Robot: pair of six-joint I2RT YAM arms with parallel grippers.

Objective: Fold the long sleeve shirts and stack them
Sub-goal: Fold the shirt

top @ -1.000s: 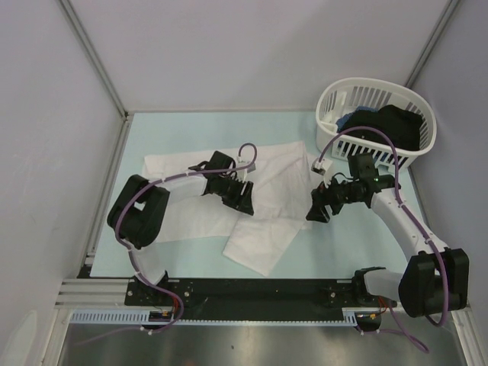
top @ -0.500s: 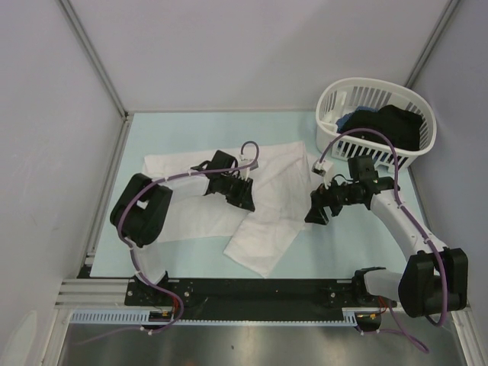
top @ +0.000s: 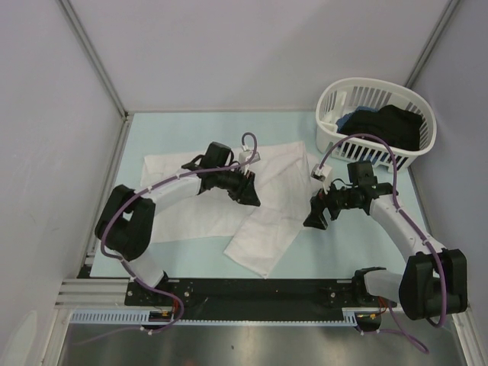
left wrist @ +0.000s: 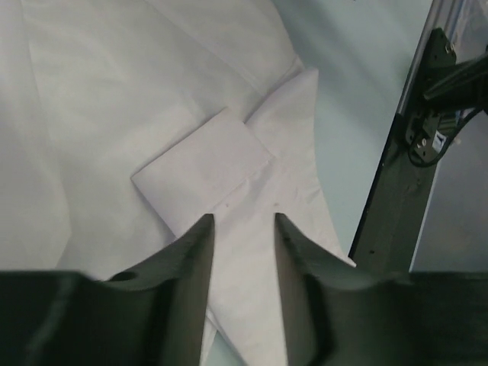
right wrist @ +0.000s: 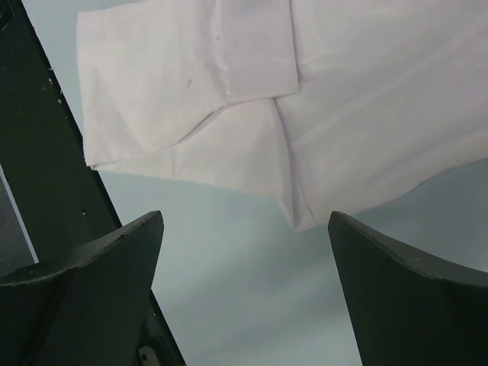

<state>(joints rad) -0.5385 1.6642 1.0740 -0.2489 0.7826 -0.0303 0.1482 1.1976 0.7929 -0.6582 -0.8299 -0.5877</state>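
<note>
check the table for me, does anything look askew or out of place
The white shirt lies half folded and crooked: one flap juts at a slant toward the near edge of the table, its edges not lined up with the rest. Dark clothes sit heaped in the basket. Nothing looks spilled or torn.

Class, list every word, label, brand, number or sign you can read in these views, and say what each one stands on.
No text here can be read.
white shirt: plain, no print or brand showing.
basket: no lettering showing.
left cable tag: too small to read.
right cable tag: too small to read.
sticker by the frame, left wrist view: blurred.
</note>
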